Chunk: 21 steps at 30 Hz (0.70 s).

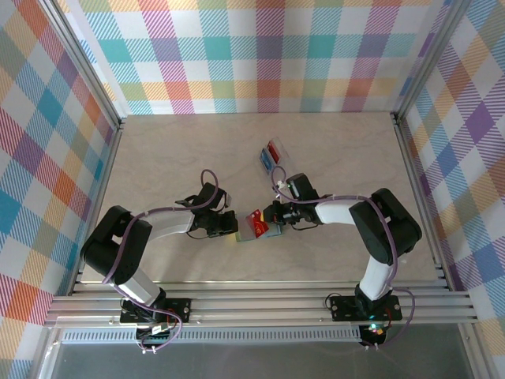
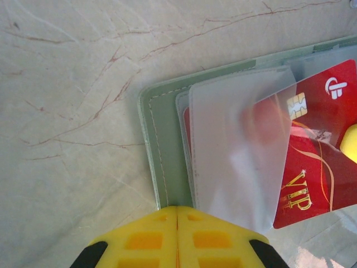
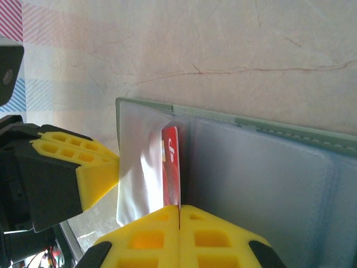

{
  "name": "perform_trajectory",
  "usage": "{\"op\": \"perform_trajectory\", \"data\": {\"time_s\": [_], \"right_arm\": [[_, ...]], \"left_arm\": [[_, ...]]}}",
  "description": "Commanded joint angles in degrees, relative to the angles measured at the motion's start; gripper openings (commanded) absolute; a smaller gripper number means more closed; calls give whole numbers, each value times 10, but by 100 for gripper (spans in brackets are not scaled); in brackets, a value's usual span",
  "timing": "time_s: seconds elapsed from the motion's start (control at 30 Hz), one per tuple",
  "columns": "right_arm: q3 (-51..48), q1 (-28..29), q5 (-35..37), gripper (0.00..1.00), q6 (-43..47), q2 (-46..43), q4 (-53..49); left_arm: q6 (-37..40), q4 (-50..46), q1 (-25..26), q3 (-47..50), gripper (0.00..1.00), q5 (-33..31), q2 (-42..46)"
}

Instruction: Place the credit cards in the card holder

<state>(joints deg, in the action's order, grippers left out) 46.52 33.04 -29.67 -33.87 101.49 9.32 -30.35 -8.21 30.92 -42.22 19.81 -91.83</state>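
While the left pincer [image 2: 177, 215] is clamped shut on the stitched edge of the soft grey-green bifold card holder [image 2: 164, 145] that lies open on the pale, marble-veined desk [image 2: 72, 111], the right pincer [image 3: 179, 215] is closed on a glossy red rectangular plastic credit card [image 2: 318, 162] with a gold chip. Part of that card already sits beneath the frosted, translucent plastic pocket flap, and the rest pokes out toward the right pincer.

The step in hand looks like seating this card. To do it well, the card should stay flat and square to the pocket mouth, then slide toward the stitched green border. A skewed corner would likely snag the seam or buckle the flap. The left grip should hold the edge low and steady, to stop the light holder skating along the desk. Release is best left until the card is fully in.

More cards, red and blue, wait in a clear plastic tray [image 1: 272, 156] farther back.
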Motion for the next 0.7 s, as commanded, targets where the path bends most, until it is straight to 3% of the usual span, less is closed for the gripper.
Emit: {"op": "perform_trajectory", "data": {"time_s": [0.0,0.67], "right_arm": [[15,2,25,0,-8,13,-8],[14,17,8,0,-56,38,33]], "left_arm": [[10,-27,5,-2,8,-29,-17],[12,-33,7,-10,8,-36,-34]]}}
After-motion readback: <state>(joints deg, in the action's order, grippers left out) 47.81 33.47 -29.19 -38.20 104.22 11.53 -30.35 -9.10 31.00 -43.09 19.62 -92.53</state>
